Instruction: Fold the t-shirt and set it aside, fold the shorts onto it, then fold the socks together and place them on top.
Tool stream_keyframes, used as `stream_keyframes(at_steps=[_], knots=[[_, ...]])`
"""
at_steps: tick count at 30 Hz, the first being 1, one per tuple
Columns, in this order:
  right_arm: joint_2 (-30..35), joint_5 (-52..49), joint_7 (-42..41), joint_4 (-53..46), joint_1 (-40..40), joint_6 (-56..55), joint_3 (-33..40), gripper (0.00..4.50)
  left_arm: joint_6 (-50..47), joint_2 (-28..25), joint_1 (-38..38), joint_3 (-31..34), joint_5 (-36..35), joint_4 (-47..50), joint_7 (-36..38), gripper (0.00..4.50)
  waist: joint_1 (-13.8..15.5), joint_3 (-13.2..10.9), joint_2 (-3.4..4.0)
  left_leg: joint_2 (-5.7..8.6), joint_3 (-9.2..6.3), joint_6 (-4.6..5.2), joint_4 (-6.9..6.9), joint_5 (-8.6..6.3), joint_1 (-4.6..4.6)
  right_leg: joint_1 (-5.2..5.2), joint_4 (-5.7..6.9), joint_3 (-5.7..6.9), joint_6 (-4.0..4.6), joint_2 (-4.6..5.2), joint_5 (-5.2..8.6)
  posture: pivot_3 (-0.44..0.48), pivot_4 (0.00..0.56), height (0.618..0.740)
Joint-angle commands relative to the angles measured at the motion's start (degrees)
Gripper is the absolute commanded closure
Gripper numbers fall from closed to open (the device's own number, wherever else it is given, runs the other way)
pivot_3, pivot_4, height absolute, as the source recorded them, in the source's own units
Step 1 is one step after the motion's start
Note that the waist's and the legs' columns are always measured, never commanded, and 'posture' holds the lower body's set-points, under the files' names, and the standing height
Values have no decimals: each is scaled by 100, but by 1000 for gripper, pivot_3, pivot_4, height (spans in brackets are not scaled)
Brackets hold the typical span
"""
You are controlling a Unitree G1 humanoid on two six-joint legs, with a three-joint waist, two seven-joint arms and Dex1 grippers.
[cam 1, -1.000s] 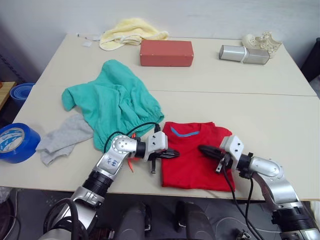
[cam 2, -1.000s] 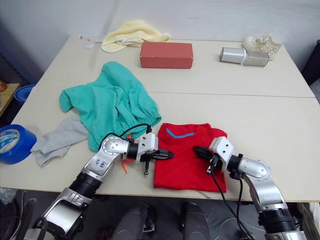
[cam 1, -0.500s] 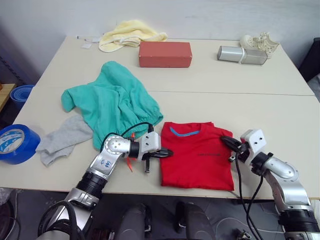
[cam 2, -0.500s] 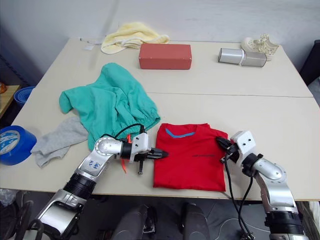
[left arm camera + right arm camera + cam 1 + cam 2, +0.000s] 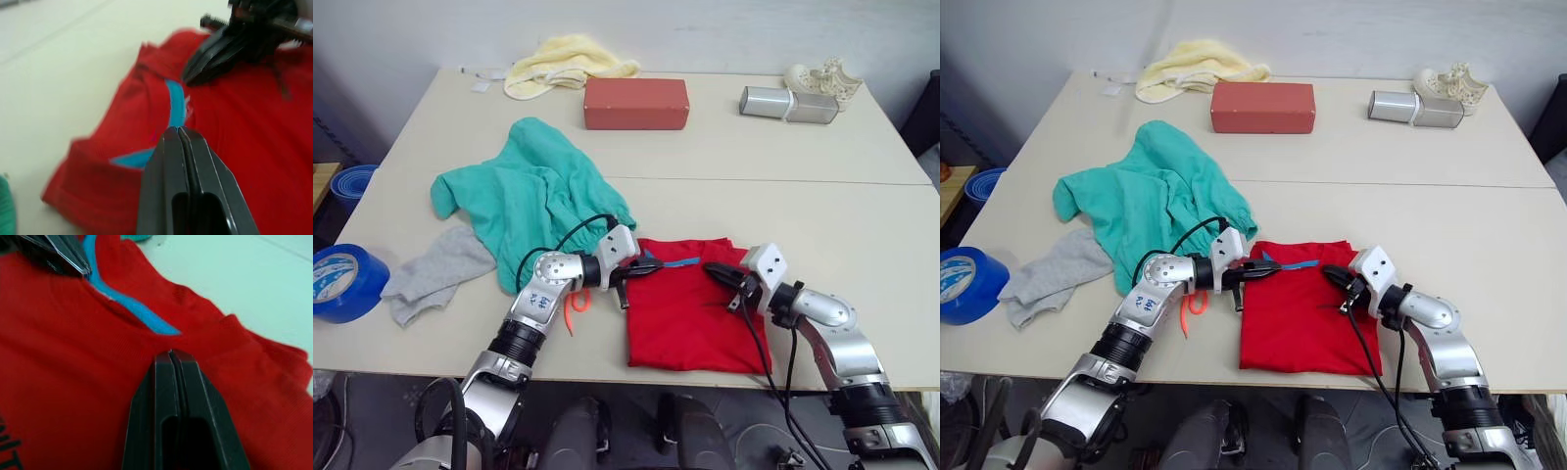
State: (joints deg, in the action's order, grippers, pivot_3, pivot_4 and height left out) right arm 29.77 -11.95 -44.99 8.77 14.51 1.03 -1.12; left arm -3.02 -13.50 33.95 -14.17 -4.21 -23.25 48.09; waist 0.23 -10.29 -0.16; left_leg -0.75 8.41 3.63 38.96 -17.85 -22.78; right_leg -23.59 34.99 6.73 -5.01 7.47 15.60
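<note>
T-shirt point(image 5: 690, 313) collar — both grippers closed, L point(image 5: 653, 265) & R point(image 5: 713, 270).

i see both arms bent inward, claws pointing at each other; my left claw point(image 5: 646, 266) is pressed closed, and my right claw point(image 5: 715, 271) is closed too.

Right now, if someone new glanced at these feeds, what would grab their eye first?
The folded t-shirt at the table's near edge, with the left gripper and right gripper both shut over its collar end. Then the shorts crumpled to its left, beside the socks and a blue tape roll.
</note>
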Motion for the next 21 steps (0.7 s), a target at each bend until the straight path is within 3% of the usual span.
stream_keyframes(at_steps=[1, 6, 12, 16, 21], knots=[[-131, 127, 491, 490, 172, -220, 307, 4500, -24, 15, 157, 88, 203, -61, -385, 4475, -10, 0, 0, 0, -1, 1, 1, 1, 0, 2, 1, 1, -1, 2, -1, 0, 150, 740], [-227, -289, 671, 422, 103, -296, 822, 4500, 106, 53, 132, 266, 230, -28, -795, 4475, -21, 0, 0, 0, -3, -4, 0, -1, -1, 0, 1, 0, -2, 5, -2, 0, 150, 740], [158, -1351, -443, -1068, -661, 10, 1106, 4500, 91, -152, -237, 469, -900, 1566, 388, 4475, -42, -2, 3, -2, -4, -3, -14, -1, -16, -12, -2, 1, -2, 0, -1, 0, 150, 740], [810, -1623, -921, -2403, -1722, 576, 1049, 4500, -233, -667, -692, -106, -1467, 2658, 1745, 4475, -27, -2, 7, -2, -6, -6, -14, -3, -8, -2, -18, 2, -2, -2, -1, 0, 150, 740], [962, -1290, -924, -2997, -2632, 603, 783, 4500, -545, -740, -1052, -713, -1119, 2950, 1707, 4475, 6, -3, 5, -1, -4, -31, -12, -18, 3, 11, -23, -4, -7, 1, -4, 0, 150, 740]])
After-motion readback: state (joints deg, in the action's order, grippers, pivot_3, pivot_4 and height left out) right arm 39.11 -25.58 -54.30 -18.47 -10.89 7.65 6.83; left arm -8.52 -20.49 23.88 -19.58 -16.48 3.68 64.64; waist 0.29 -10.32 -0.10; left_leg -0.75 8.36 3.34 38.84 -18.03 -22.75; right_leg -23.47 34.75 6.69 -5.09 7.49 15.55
